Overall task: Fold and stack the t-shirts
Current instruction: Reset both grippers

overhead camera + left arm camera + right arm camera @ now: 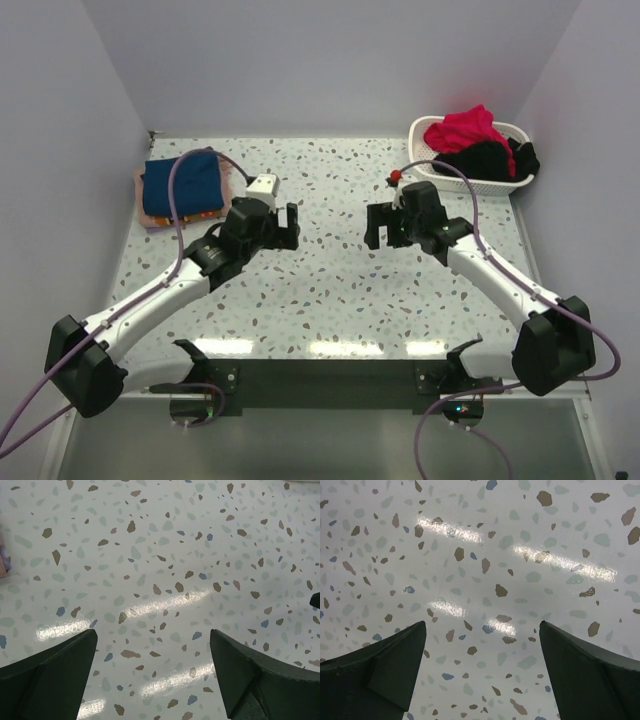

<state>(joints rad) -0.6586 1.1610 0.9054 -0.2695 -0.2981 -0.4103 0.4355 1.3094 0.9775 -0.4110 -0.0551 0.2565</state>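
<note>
A folded dark blue t-shirt lies on top of a folded salmon-pink one at the table's far left. My left gripper hovers to the right of that stack, open, with only speckled tabletop between its fingers. My right gripper faces it across the middle, also open and empty, its fingers spread wide over bare table. The two grippers stand apart with a gap of tabletop between them.
A white basket at the far right corner holds a red garment and a black one. Pale walls close in the table on three sides. Purple cables loop over both arms.
</note>
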